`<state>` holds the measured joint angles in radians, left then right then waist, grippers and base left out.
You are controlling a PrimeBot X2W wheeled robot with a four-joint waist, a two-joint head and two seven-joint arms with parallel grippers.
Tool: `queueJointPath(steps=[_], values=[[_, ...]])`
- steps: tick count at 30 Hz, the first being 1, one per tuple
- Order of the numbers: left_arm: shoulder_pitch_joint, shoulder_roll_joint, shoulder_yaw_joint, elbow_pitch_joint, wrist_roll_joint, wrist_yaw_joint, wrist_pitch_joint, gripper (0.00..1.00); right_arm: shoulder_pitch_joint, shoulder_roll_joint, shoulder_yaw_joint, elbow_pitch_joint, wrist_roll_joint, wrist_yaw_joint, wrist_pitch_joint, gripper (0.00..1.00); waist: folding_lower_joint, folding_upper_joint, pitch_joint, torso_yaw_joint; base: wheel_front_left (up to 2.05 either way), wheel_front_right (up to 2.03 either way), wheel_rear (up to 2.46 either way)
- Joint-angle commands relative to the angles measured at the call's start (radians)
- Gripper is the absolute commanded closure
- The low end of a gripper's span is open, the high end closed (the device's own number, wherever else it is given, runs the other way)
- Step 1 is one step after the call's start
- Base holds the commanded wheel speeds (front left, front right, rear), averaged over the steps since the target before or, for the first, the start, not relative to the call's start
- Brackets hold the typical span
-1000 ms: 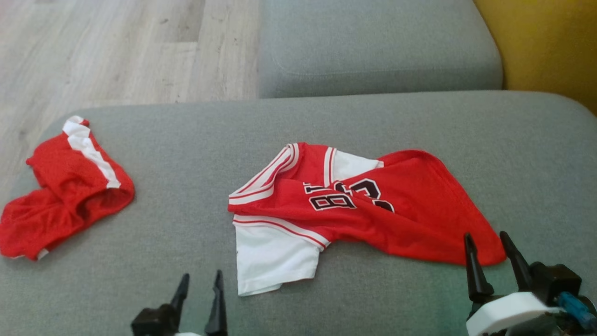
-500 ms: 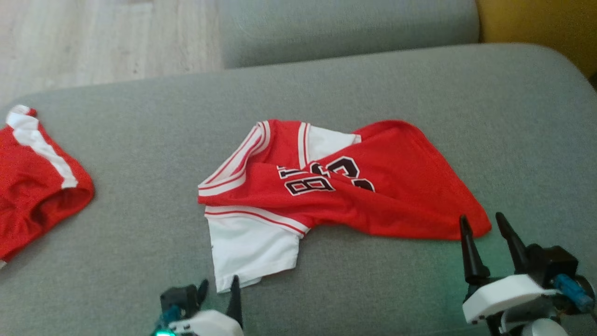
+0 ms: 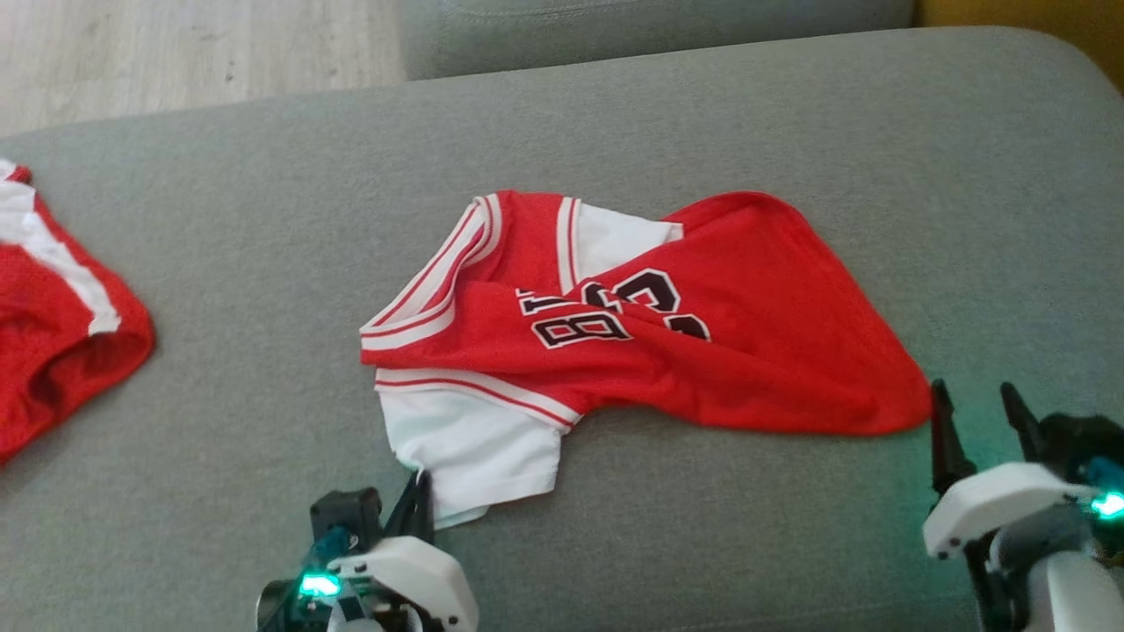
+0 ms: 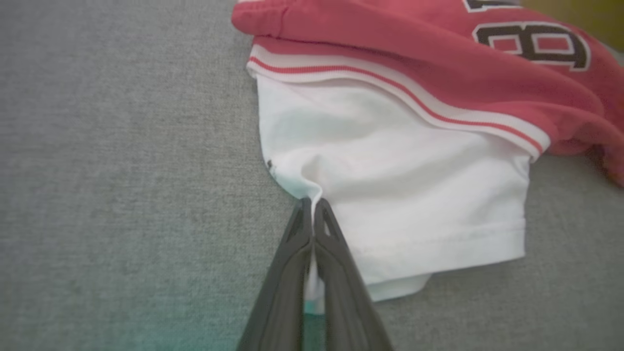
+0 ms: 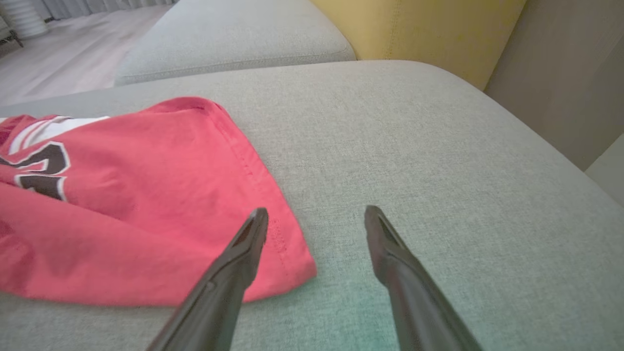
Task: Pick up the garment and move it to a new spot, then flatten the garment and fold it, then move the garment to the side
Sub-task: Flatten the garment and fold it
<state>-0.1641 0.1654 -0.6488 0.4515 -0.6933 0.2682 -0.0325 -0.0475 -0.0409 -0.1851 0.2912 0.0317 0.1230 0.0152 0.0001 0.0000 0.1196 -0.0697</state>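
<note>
— What carries everything?
— A broad grey fabric cushion (image 3: 702, 114), rounded at its corners.
— And lying on it?
— A crumpled red and white jersey (image 3: 773, 351) near the middle, and well apart, at the left edge, a second red garment (image 3: 53, 351) with a white stripe.

We list: left pincer (image 3: 420, 481) and right pincer (image 3: 973, 391), each with two long dark tapering fingers (image 5: 234, 263), a black housing (image 3: 347, 509), a white rounded shell (image 3: 988, 505) and a teal-green lamp (image 3: 316, 584).
</note>
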Motion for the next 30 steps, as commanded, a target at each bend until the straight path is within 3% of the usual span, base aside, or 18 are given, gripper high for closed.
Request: queueJointPath(steps=[1, 6, 12, 13, 14, 15, 19, 25, 30], values=[[-0.024, 0.003, 0.020, -0.026, 0.007, 0.003, -0.014, 1.00, -0.053, -0.009, -0.001, 0.004, -0.018, 0.008, 0.016, 0.00, -0.0001, 0.0000, 0.005, 0.017, 0.00, 0.00, 0.00], [-0.015, 0.032, 0.044, -0.096, 0.012, 0.023, -0.044, 1.00, -0.102, -0.009, -0.051, 0.129, -0.061, 0.008, 0.065, 0.00, -0.0001, 0.0000, 0.012, 0.058, 0.00, 0.00, 0.00], [0.010, 0.062, 0.059, -0.181, 0.013, 0.045, -0.053, 1.00, -0.147, -0.009, -0.042, 0.261, -0.030, 0.008, 0.090, 0.00, -0.0001, 0.0000, 0.015, 0.081, 0.00, 0.00, 0.00], [0.014, 0.065, 0.060, -0.192, 0.013, 0.047, -0.053, 1.00, -0.155, -0.009, -0.033, 0.282, -0.017, 0.008, 0.097, 0.19, -0.0001, 0.0000, 0.015, 0.082, 0.00, 0.00, 0.00], [0.014, 0.065, 0.060, -0.192, 0.013, 0.047, -0.053, 1.00, -0.155, -0.009, -0.033, 0.282, -0.017, 0.008, 0.097, 0.19, -0.0001, 0.0000, 0.015, 0.082, 0.00, 0.00, 0.00], [0.018, 0.069, 0.060, -0.203, 0.014, 0.049, -0.053, 1.00, -0.162, -0.009, -0.023, 0.299, -0.004, 0.008, 0.103, 0.45, -0.0001, 0.0000, 0.015, 0.083, 0.00, 0.00, 0.00], [0.026, 0.077, 0.059, -0.241, 0.013, 0.053, -0.052, 1.00, -0.184, -0.009, 0.026, 0.337, 0.074, 0.008, 0.117, 1.00, -0.0001, 0.0000, 0.008, 0.077, 0.00, 0.00, 0.00], [0.031, 0.086, 0.066, -0.305, 0.003, 0.047, -0.057, 1.00, -0.195, -0.009, 0.079, 0.311, 0.188, 0.008, 0.078, 1.00, -0.0001, 0.0000, -0.041, 0.056, 0.00, 0.00, 0.00], [0.011, 0.100, 0.096, -0.411, -0.015, 0.028, -0.071, 1.00, -0.182, -0.009, 0.113, 0.190, 0.266, 0.008, 0.066, 1.00, -0.0001, 0.0000, -0.118, 0.045, 0.00, 0.00, 0.00]])
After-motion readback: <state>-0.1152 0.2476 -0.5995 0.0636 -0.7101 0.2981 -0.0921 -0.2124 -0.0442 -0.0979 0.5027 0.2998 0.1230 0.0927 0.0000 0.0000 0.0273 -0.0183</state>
